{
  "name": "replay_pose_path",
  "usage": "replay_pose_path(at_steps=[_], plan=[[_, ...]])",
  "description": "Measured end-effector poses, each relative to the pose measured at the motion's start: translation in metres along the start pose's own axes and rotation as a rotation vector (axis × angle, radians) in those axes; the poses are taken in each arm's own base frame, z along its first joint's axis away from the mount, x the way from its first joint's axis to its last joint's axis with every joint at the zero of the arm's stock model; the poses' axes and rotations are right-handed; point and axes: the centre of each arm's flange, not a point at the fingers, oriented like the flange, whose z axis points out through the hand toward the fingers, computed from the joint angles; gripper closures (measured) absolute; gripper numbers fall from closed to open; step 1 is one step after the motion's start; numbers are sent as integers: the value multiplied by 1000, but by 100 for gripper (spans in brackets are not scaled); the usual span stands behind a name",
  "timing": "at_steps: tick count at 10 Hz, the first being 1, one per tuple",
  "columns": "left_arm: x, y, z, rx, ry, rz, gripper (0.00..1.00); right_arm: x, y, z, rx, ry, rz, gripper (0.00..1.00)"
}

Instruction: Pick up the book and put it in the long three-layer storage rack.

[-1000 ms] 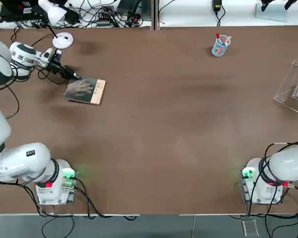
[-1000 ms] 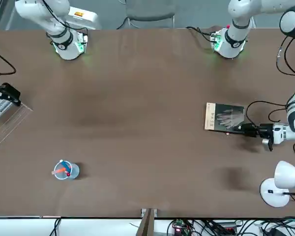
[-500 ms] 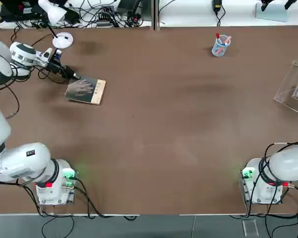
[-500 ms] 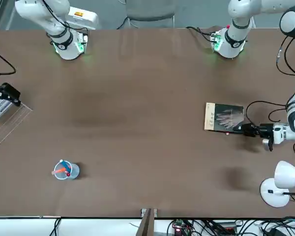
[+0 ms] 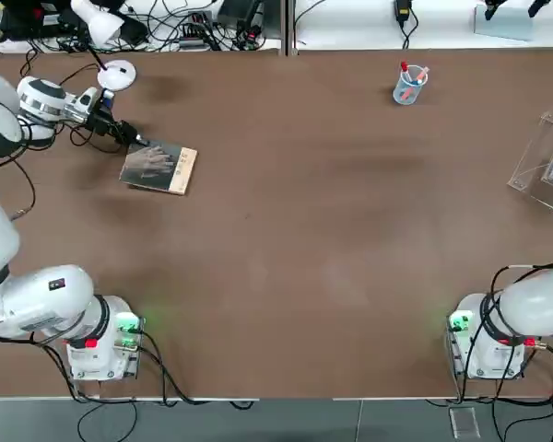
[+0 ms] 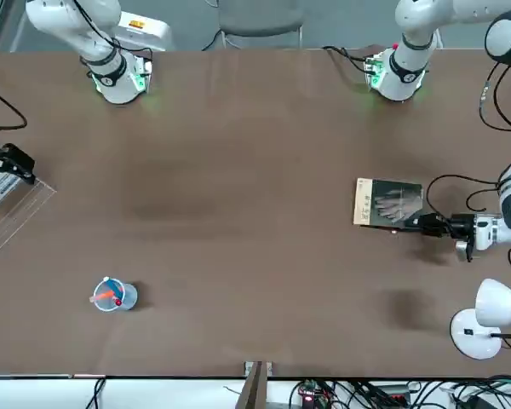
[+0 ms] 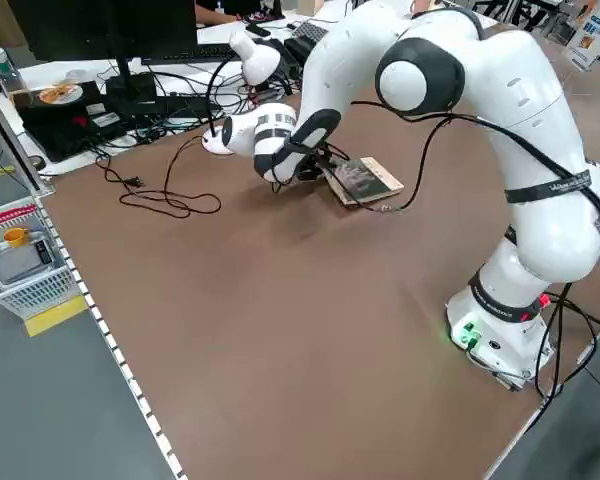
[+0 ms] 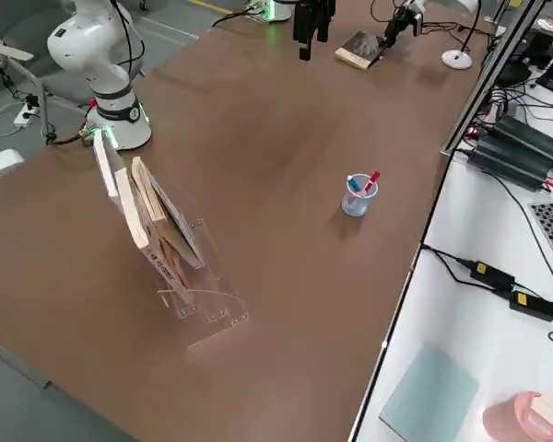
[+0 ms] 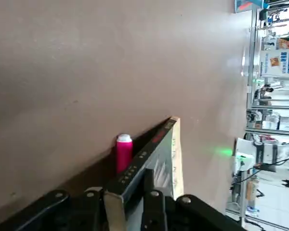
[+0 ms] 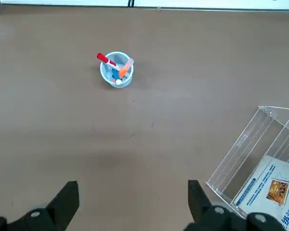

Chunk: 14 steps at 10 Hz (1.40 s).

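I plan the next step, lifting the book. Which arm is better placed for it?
Left. The left gripper is shut on the book at its corner. The right gripper hangs open above the table, near the rack.

Both arms are glossy white with rounded shells and dark grey joint caps. Black cables trail along them, green lights glow at the bases, and each end effector is black.

**Out of sight at the edges**

From overhead, the clear storage rack (image 5: 546, 152) runs off the right edge, only part showing. The right gripper (image 10: 130, 204) shows just its fingertips in its wrist view, the body cut off below. The print on the booklet (image 10: 268, 187) in the rack is too small to read.
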Motion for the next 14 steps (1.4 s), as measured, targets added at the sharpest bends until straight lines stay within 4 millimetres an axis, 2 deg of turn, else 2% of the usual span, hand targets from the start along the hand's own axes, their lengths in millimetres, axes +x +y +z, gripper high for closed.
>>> replay_pose_path(at_steps=[3, 6, 11, 14], plan=[[12, 19, -8, -45, -32, -40, 96, 0, 0, 0, 0, 0, 0, 0], [34, 51, -16, -69, -51, -74, 96, 0, 0, 0, 0, 0, 0, 0], [78, 136, -7, -102, -85, -68, 96, 0, -1, 0, 1, 0, -1, 0], [95, 185, 18, -148, -135, -56, 96, 0, -1, 0, 1, 0, -2, 0]])
